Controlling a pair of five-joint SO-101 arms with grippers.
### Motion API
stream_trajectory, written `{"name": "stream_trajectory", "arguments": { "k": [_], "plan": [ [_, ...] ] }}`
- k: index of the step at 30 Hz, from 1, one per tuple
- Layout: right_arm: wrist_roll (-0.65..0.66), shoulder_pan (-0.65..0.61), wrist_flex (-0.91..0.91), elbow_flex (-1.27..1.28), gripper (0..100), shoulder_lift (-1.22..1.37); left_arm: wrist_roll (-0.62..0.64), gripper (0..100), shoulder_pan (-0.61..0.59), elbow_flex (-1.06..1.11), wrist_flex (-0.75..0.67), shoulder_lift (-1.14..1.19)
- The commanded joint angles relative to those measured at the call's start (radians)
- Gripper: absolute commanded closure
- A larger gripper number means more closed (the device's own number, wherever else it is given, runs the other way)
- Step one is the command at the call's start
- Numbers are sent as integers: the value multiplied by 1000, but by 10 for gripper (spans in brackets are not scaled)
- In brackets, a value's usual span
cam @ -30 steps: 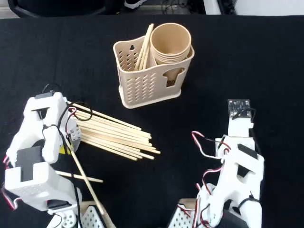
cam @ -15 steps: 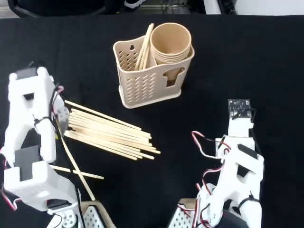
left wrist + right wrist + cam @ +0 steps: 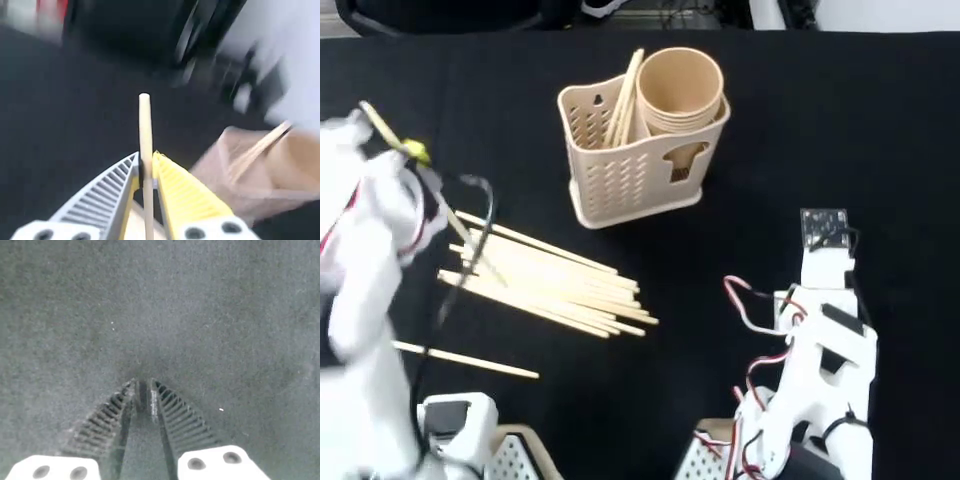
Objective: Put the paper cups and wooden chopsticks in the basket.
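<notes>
A cream perforated basket (image 3: 620,170) stands upright at the table's far middle, holding stacked paper cups (image 3: 679,88) and a few wooden chopsticks (image 3: 624,95). The basket (image 3: 250,175) also appears ahead in the left wrist view. Several loose chopsticks (image 3: 555,280) lie in a pile left of centre, and one lies alone (image 3: 470,360) nearer the front. My left gripper (image 3: 405,150) is raised at the far left, shut on a single chopstick (image 3: 145,145) that slants down toward the pile. My right gripper (image 3: 142,390) rests shut and empty over the black cloth at the right.
The black cloth (image 3: 840,120) covers the whole table. The right arm's white body (image 3: 820,350) stands at the front right, with red and black wires beside it. Both arm bases sit at the front edge.
My left arm has lifted and swung toward the far left, carrying one chopstick up off the table. The right arm has kept still.
</notes>
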Motion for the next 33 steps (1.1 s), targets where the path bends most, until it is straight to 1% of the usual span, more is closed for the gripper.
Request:
{"name": "stream_trajectory", "arguments": {
  "k": [1,2,3,6,7,11,13,16,18,20,21,23,25,28,33],
  "plan": [
    [6,-11,-11,1,945,-24,-92,973,-4,71,-244,-123],
    [6,-11,-11,1,945,-24,-94,973,-24,113,-321,-153],
    [6,-11,-11,1,945,-24,-69,973,-36,159,-394,-183],
    [6,-11,-11,1,945,-24,126,971,-54,315,-629,-270],
    [6,-11,-11,1,945,-24,149,971,-54,367,-701,-298],
    [6,-11,-11,1,945,-24,149,971,-38,590,-1019,-381],
    [6,-11,-11,1,945,-24,104,971,13,704,-1204,-393],
    [6,-11,-11,1,945,-24,-26,971,130,871,-1458,-391],
    [6,-11,-11,1,945,-24,-143,971,239,981,-1613,-381],
    [6,-11,-11,1,945,-24,-301,971,352,1072,-1749,-356],
    [6,-11,-11,1,945,-24,-370,971,407,1110,-1809,-334],
    [6,-11,-11,1,945,-24,-470,971,490,1165,-1910,-276],
    [6,-11,-11,1,945,-24,-506,971,527,1181,-1995,-204],
    [6,-11,-11,1,945,-24,-505,971,526,1165,-2090,-83],
    [6,-11,-11,1,945,-24,-506,971,524,1167,-2205,84]
  ]
}}
